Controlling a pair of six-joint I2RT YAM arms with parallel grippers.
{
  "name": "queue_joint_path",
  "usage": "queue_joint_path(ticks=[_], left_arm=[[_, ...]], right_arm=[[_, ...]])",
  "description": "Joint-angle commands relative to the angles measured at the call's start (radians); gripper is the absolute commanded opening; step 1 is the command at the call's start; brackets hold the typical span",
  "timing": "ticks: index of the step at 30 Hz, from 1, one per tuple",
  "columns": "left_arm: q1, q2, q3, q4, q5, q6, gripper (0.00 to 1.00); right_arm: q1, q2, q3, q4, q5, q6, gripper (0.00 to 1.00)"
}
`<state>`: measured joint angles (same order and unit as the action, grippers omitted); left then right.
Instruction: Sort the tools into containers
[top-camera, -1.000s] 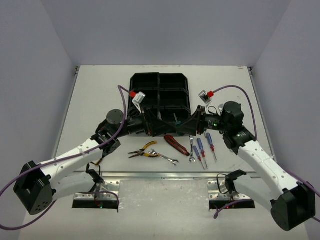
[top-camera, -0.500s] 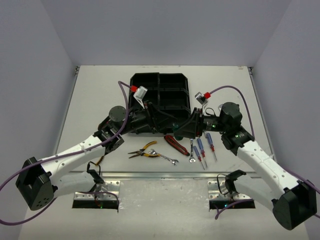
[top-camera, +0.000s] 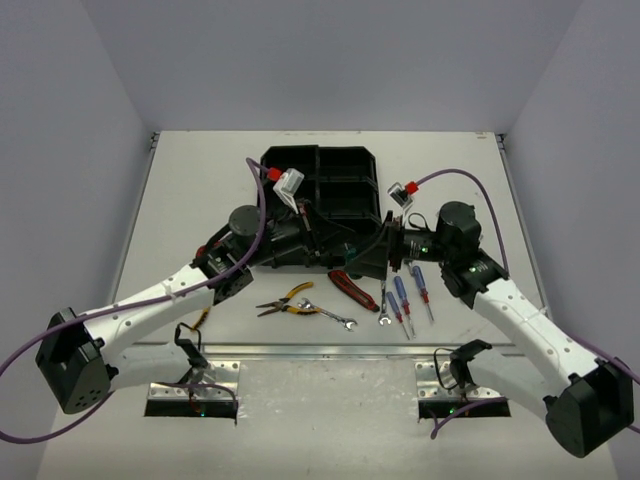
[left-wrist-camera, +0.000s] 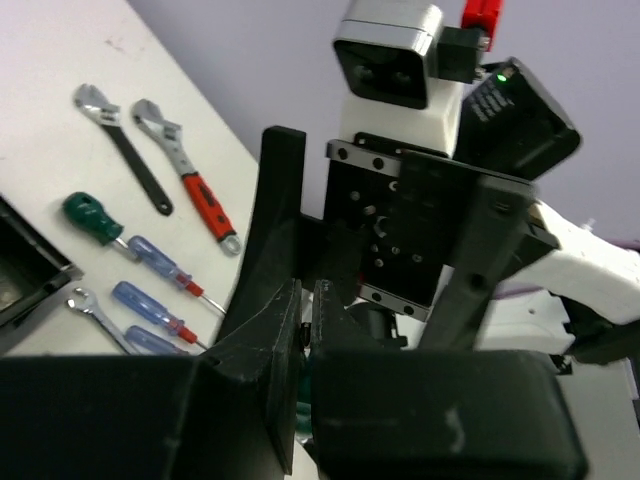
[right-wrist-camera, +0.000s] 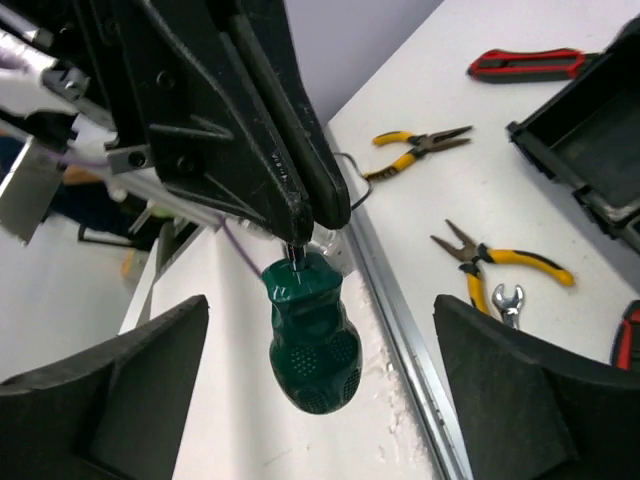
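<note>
Near the table's front edge: two yellow-handled pliers (top-camera: 285, 300) and a silver wrench (top-camera: 336, 318) lie close together on the table.
Just beyond, to the right: a red-black utility knife (top-camera: 352, 290), a small wrench (top-camera: 384, 301) and three blue-handled screwdrivers (top-camera: 400, 293) lie side by side, none of them touched by a claw.
Under the right arm, from the left wrist view: a red-handled adjustable wrench (left-wrist-camera: 190, 185) lies beside a black-handled adjustable wrench (left-wrist-camera: 125, 150).
Left gripper (left-wrist-camera: 305, 320): pinched tight on the metal shaft of the green-handled screwdriver (right-wrist-camera: 310, 340), which hangs in the air with its handle free below the fingers.
Right gripper (top-camera: 368, 255): spread wide, with one finger out to each side of the green handle and neither touching it.
Meeting place: the two claws face each other above the near row of the tray.
Black organizer tray (top-camera: 320, 150): six open compartments, two by three, farthest from the arm bases.
</note>
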<state>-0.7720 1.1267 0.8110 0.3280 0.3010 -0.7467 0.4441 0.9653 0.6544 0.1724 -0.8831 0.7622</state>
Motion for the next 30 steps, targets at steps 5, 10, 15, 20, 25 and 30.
queue_joint_path(ticks=[5, 10, 15, 20, 25, 30], left_arm=[[0.044, 0.027, 0.277, -0.508, -0.591, 0.102, 0.00], [0.213, 0.168, 0.438, -0.558, -0.759, 0.085, 0.00], [0.330, 0.484, 0.701, -0.457, -0.848, 0.143, 0.00], [0.389, 0.764, 0.962, -0.341, -0.842, 0.237, 0.00], [0.396, 0.986, 1.145, -0.302, -0.836, 0.238, 0.00], [0.398, 1.076, 1.116, -0.234, -0.839, 0.217, 0.00]], right_arm=[[0.001, -0.170, 0.120, -0.429, 0.570, -0.169, 0.99], [0.001, -0.299, 0.120, -0.567, 0.834, -0.176, 0.99], [0.001, -0.323, 0.113, -0.624, 0.824, -0.210, 0.99], [0.001, -0.341, 0.069, -0.653, 0.744, -0.217, 0.99], [0.001, -0.365, 0.021, -0.676, 0.795, -0.218, 0.99], [0.000, -0.358, -0.001, -0.676, 0.805, -0.240, 0.99]])
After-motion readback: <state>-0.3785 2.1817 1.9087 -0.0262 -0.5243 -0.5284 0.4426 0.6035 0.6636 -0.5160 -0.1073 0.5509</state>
